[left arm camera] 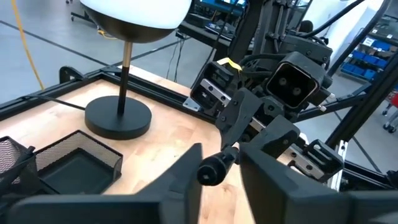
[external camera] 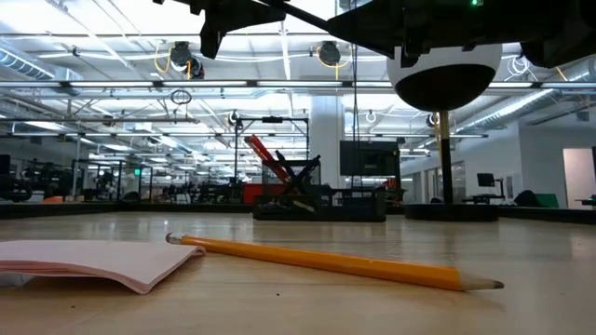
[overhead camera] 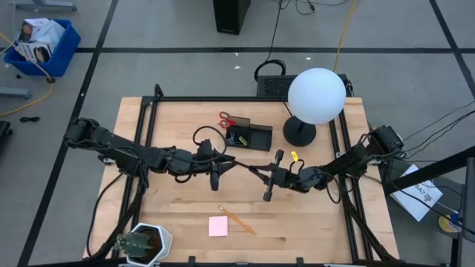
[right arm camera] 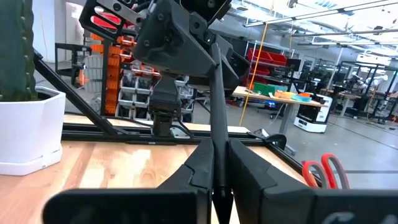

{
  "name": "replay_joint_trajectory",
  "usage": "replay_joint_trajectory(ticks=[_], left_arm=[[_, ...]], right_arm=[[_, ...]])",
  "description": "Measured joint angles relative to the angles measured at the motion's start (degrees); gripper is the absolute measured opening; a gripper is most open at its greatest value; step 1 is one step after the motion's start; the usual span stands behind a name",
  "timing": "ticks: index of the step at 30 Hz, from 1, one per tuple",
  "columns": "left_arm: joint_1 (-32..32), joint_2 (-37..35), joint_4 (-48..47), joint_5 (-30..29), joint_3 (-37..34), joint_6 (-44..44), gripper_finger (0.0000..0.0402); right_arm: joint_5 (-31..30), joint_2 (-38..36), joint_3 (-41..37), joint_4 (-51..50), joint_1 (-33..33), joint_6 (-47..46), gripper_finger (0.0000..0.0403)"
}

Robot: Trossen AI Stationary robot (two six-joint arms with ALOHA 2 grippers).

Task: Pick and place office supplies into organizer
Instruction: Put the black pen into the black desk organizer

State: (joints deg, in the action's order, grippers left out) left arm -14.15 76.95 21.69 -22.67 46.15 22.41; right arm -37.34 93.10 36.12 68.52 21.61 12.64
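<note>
Mid-table, the right gripper (overhead camera: 269, 194) is clenched on a thin black pen (right arm camera: 217, 93), while the left gripper (left arm camera: 217, 171) closes around its far end (a handover, seemingly). Best secure that grip before releasing, then carry it to the organizer (overhead camera: 249, 137).

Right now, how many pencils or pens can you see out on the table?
2: an orange pencil lying beside the pink sticky pad, and a thin black pen held between the two tools. Others may hide inside the organizer.
</note>
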Motion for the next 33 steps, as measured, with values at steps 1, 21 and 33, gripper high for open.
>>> replay_joint_trajectory(ticks=[1, 21, 33], left_arm=[[0.00, 0.00, 0.02, -0.43, 0.00, -0.02, 0.0097], [0.69, -0.02, 0.68, -1.06, -0.04, -2.38, 0.0037], [3.77, -0.02, 0.80, -2.03, -0.04, -2.80, 0.0045]], right_arm=[[0.02, 0.00, 0.00, 0.00, 0.00, -0.09, 0.0024], [-0.04, 0.00, 0.00, -0.16, 1.64, -1.42, 0.0150], [-0.54, 0.00, 0.00, -6.28, 7.12, -6.75, 0.0171]])
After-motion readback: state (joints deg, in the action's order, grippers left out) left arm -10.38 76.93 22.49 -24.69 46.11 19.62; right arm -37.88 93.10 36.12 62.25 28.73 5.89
